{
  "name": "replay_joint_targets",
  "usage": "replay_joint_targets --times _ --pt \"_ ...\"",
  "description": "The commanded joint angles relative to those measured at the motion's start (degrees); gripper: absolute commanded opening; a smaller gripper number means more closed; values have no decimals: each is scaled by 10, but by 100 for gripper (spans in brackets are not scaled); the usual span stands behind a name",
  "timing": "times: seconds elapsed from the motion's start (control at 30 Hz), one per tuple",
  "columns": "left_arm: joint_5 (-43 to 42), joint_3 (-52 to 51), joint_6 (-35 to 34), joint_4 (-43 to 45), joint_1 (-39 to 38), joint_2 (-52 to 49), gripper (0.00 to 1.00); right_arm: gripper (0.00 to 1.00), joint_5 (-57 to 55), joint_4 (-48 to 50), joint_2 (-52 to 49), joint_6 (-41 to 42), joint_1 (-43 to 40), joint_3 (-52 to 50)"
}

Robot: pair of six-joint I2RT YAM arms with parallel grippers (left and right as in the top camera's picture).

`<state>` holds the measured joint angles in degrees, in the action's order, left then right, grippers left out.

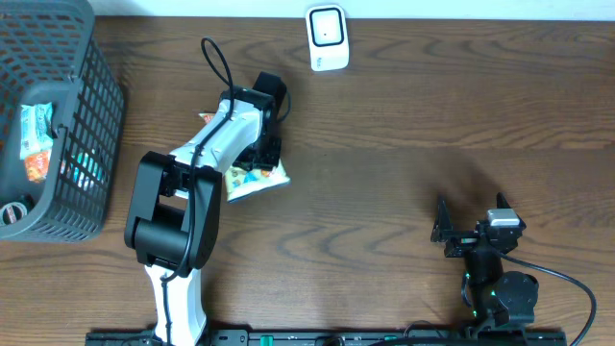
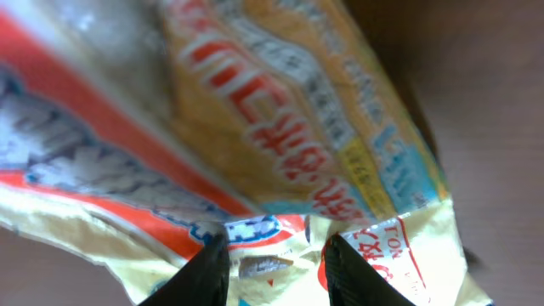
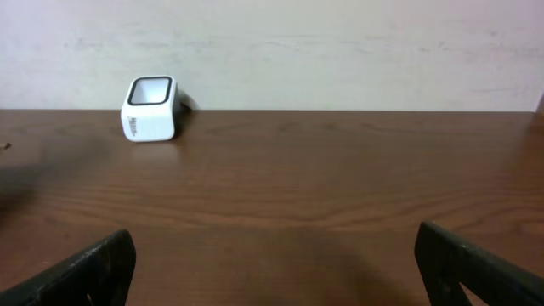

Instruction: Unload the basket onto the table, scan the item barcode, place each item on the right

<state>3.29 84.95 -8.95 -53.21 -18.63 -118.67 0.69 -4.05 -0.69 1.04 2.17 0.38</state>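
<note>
Left end effector (image 2: 276,274): holding snack packet (image 1: 258,181)
Right end effector (image 3: 276,268): released, empty
Snack packet: on counter (image 1: 404,144), left-front of barcode scanner (image 1: 327,38)

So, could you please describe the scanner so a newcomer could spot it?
Start at the brown table and follow its far edge. The scanner stands alone near the middle of that edge. It is the only small white box with a dark window; the basket is grey mesh, the packet yellow.
</note>
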Motion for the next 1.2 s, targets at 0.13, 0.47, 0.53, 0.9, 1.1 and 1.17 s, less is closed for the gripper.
replay_joint_targets --times 0.13,0.47,0.53,0.9,1.1,1.17 --pt "193 20 42 -58 4 64 36 99 3 -3 4 6 2 -1" --pt "43 14 35 78 8 108 36 99 3 -3 4 6 2 -1" --pt "11 12 35 87 8 104 36 99 3 -3 4 6 2 -1" --pt "7 8 30 146 41 53 36 99 3 -3 4 6 2 -1" --pt "-67 8 23 150 68 15 36 99 3 -3 3 6 2 -1" --pt "-85 8 29 150 68 0 36 99 3 -3 3 6 2 -1"
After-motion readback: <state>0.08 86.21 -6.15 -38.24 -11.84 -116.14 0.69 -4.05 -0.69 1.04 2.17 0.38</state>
